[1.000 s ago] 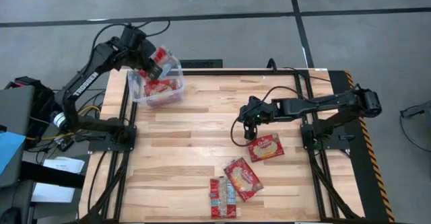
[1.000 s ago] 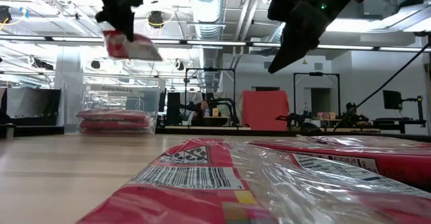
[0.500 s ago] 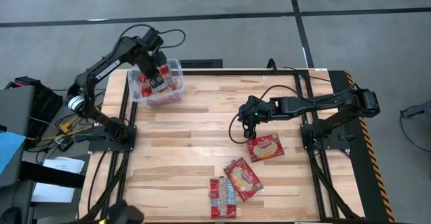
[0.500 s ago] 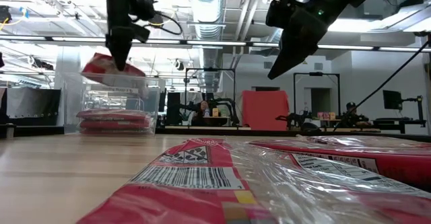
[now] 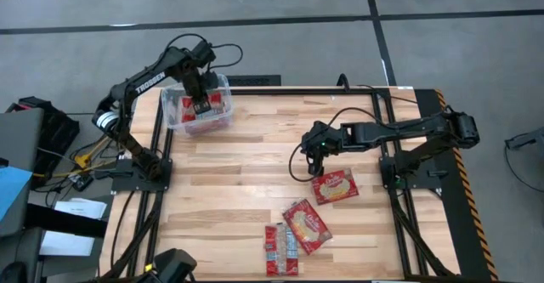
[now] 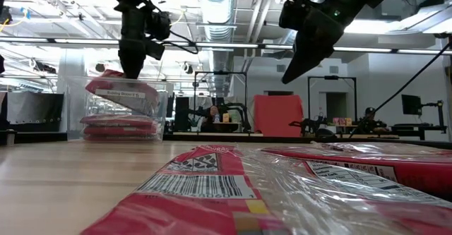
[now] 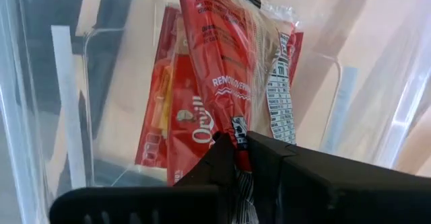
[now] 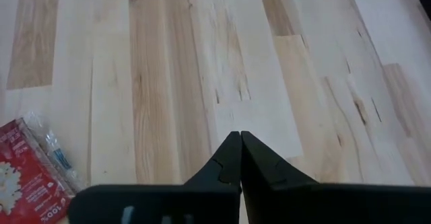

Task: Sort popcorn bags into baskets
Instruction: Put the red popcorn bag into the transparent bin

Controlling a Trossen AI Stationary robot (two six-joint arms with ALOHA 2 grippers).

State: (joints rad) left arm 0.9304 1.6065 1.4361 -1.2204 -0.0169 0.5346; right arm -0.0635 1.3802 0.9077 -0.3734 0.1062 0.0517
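Observation:
My left gripper (image 5: 202, 99) (image 6: 133, 67) is over the clear plastic tub (image 5: 223, 90) (image 6: 164, 111) at the table's far left, shut on a red popcorn bag (image 6: 121, 92) (image 7: 232, 56). That bag hangs inside the tub's walls above other red bags (image 7: 161, 116) (image 6: 119, 124) stacked flat on the tub's bottom. My right gripper (image 5: 316, 152) (image 8: 239, 142) hovers shut above bare wood right of the table's middle, touching nothing. Three more bags lie flat on the table: one (image 5: 335, 185) near the right gripper, two (image 5: 306, 225) (image 5: 280, 249) toward the near edge. My left gripper pinches the bag's sealed end edge (image 7: 237, 133) between its two fingers (image 7: 219, 160), coming from above and pointing down. The bag hangs tilted below the fingers, inside the tub; whether its lower end (image 6: 150, 106) touches the stacked bags I cannot tell.
Black frame rails (image 5: 387, 160) run along the table's left and right sides, with the arm bases on them. Bare wood (image 5: 246, 172) lies between the tub and the loose bags. In the low view two bags (image 6: 212, 185) (image 6: 381, 161) lie close to the camera.
My left gripper has come down, carrying the bag from above the tub's rim to inside its walls, still shut on it. The bag hangs lower, now just above the stacked bags. My right arm has stayed in place.

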